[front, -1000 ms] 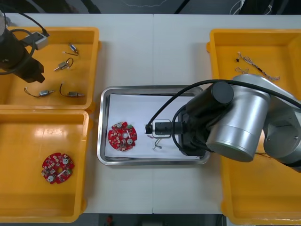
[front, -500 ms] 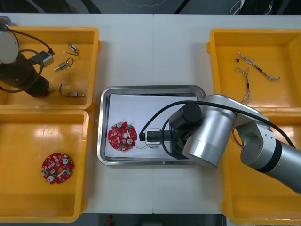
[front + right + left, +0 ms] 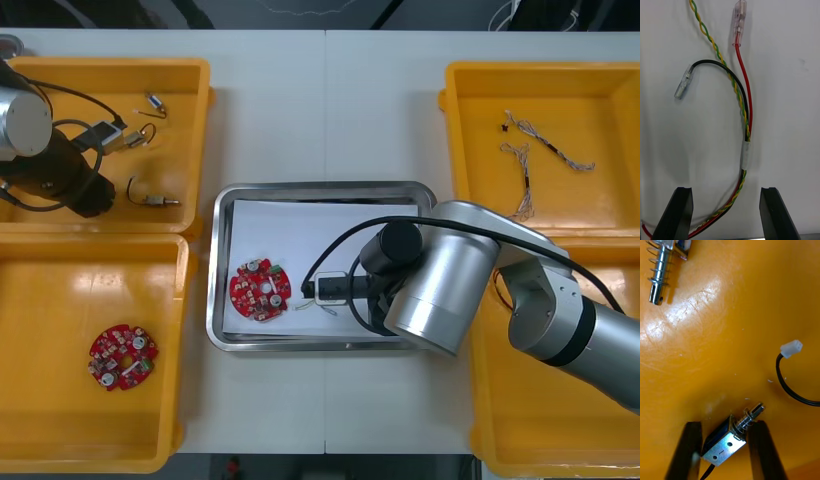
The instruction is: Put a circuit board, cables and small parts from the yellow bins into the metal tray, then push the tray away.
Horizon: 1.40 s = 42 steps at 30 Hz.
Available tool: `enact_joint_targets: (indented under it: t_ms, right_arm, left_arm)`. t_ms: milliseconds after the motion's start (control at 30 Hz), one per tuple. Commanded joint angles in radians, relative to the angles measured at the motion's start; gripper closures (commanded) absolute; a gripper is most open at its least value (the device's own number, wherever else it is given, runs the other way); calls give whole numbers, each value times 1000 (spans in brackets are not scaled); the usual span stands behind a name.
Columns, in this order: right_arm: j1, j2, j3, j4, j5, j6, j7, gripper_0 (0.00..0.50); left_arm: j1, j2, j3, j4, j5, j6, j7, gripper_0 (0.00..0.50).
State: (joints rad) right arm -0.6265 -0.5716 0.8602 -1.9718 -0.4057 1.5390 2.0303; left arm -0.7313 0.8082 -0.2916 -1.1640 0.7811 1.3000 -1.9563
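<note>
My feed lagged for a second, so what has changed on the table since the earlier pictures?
The left gripper moved nearward in the far left bin and is closing on a small metal part. The right gripper came down over the tray near the circuit board and stands open over the cable lying there. Board, tray and other parts stayed put.

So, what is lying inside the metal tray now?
On the metal tray, white inside, lie a round red circuit board and, beside it, a cable bundle within the open right claw. The right arm covers the tray's right part, so anything there is hidden.
</note>
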Motion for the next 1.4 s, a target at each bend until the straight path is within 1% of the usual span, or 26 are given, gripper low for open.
enact_joint_targets:
  t_ms: [33, 200, 400, 467, 600, 667, 700, 767, 833, 933, 1067, 1200, 1300, 1400]
  right_arm:
    - [-27, 19, -41, -50, 5, 18, 38, 0]
    - [-27, 21, -70, -78, 5, 58, 30, 0]
    - [-27, 49, -161, -156, 4, 208, 22, 0]
    - [-27, 61, -202, -191, -5, 279, 16, 0]
    - [-27, 73, -268, -233, -41, 372, 5, 0]
    - [-27, 81, -314, -260, -65, 381, -5, 0]
    - [-27, 81, -323, -269, -68, 381, -8, 0]
    - [-27, 82, -366, -315, -79, 381, -19, 0]
    - [-27, 79, -391, -349, -79, 381, -31, 0]
    - [-27, 67, -429, -400, -79, 381, -99, 0]
    - [-27, 41, -474, -450, -79, 381, -212, 0]
    - [-24, 7, -520, -486, -87, 381, -301, 0]
    - [-18, -25, -560, -490, -110, 381, -372, 0]
    - [-7, -59, -622, -489, -140, 381, -443, 0]
  left_arm:
    - [24, 32, -14, -8, 10, -10, -84, 500]
    - [24, 45, 17, -39, 3, 24, -73, 500]
    - [24, 51, 91, -106, -26, 124, -55, 500]
    - [24, 52, 126, -140, -28, 182, 7, 500]
    - [23, 52, 144, -235, -52, 275, 126, 500]
    - [23, 52, 144, -312, -74, 338, 209, 500]
    - [23, 51, 144, -326, -77, 354, 228, 500]
    - [23, 51, 144, -381, -71, 403, 301, 500]
    - [23, 52, 147, -418, -66, 440, 346, 499]
    - [24, 42, 151, -482, -59, 490, 425, 500]
    - [23, 6, 152, -560, -60, 541, 534, 500]
    - [23, -34, 152, -620, -66, 587, 603, 500]
    - [20, -70, 151, -674, -71, 619, 672, 499]
    - [7, -110, 131, -737, -85, 620, 746, 500]
